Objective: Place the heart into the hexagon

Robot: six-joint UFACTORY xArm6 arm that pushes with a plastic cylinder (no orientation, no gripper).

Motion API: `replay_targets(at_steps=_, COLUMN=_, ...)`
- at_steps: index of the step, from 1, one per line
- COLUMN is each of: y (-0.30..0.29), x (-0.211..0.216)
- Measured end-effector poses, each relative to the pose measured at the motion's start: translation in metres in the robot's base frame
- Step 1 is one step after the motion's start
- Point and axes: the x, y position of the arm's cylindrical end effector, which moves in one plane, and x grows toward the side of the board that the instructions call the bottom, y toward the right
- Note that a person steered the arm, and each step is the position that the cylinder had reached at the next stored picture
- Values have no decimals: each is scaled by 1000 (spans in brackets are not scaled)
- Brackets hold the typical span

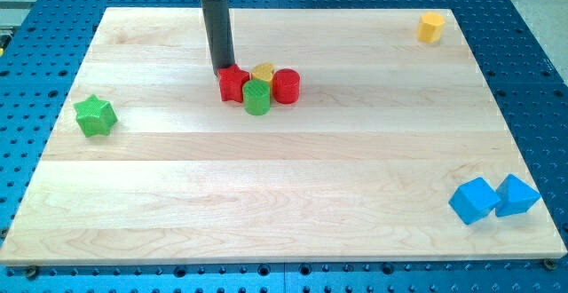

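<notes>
Pressing our tip (222,68), jawless by build so nothing is clasped, against the far-left edge of the red block (233,84), we judge the yellow heart (263,72) clustered there, far left of the yellow hexagon (430,27).

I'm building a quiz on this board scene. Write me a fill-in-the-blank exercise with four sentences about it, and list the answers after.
1. My tip touches the top left of a cluster of ____ blocks.
2. The green star lies alone near the view's ____ edge.
3. The two blue blocks sit side by side at the view's bottom ____ corner.
4. The lone block at the view's top right is ____ in colour.

Answers: four; left; right; yellow
</notes>
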Motion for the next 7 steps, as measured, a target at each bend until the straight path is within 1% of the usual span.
replay_targets(at_steps=2, y=0, x=74)
replay_targets(at_steps=3, y=7, x=80)
replay_targets(at_steps=4, y=38, x=54)
replay_targets(at_steps=5, y=82, x=22)
replay_targets(at_steps=6, y=85, x=-16)
replay_targets(at_steps=7, y=87, x=-23)
